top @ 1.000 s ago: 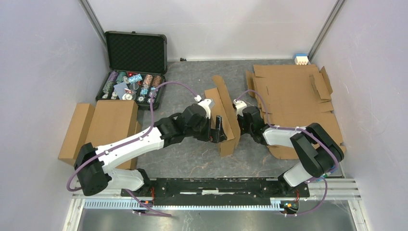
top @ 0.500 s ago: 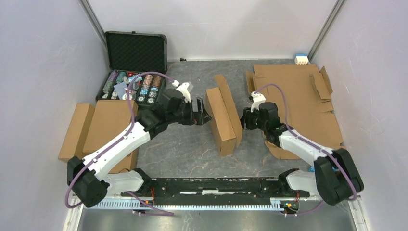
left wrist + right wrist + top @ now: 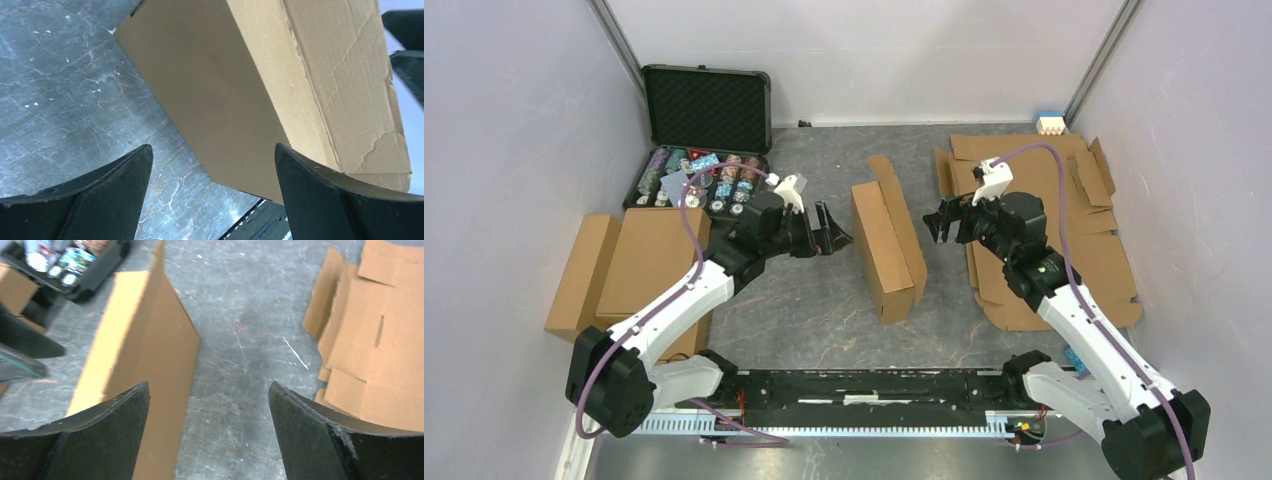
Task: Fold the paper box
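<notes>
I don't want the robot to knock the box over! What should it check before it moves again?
1. The left tool is open: ok.
2. The right tool is open: ok.
3. Both tools are off the box: ok, a gap shows on each side.
4. The box stands by itself on the table: ok, on its long edge.
5. The lid is tucked fully shut: no.
6. The spare sheets lie apart from the box: ok.
</notes>
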Controlling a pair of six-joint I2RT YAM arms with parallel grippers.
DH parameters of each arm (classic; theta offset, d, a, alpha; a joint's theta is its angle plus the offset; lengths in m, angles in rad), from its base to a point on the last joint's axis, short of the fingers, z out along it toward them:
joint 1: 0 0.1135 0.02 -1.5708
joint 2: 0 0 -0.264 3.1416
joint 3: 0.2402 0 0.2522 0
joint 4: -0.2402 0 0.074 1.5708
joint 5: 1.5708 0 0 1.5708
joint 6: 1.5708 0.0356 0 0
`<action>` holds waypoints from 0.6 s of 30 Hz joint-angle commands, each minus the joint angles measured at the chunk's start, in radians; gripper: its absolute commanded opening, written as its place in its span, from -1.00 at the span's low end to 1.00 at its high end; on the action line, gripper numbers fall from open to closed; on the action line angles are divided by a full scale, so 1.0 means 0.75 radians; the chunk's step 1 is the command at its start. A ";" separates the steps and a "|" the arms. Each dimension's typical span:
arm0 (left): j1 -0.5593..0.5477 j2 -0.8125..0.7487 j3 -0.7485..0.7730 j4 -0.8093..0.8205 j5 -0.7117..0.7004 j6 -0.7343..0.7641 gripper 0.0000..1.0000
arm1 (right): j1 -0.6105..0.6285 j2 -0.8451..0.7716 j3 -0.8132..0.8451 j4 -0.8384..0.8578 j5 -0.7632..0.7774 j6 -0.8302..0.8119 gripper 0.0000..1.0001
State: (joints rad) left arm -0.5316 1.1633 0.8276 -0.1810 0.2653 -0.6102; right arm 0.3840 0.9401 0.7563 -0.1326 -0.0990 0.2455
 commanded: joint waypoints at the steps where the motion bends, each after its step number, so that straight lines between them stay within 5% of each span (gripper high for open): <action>1: 0.004 0.002 -0.074 0.218 0.119 -0.059 0.91 | -0.004 0.012 0.126 -0.075 -0.177 0.043 0.92; 7: -0.004 0.045 -0.195 0.412 0.191 -0.144 0.76 | 0.053 0.094 0.212 -0.077 -0.409 0.163 0.96; 18: -0.111 0.128 -0.244 0.511 0.165 -0.161 0.59 | 0.506 0.330 0.518 -0.509 0.237 0.201 0.96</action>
State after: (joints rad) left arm -0.5903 1.2430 0.6636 0.1078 0.3756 -0.6937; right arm 0.6979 1.1801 1.0748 -0.3985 -0.1261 0.3462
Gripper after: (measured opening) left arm 0.810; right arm 0.979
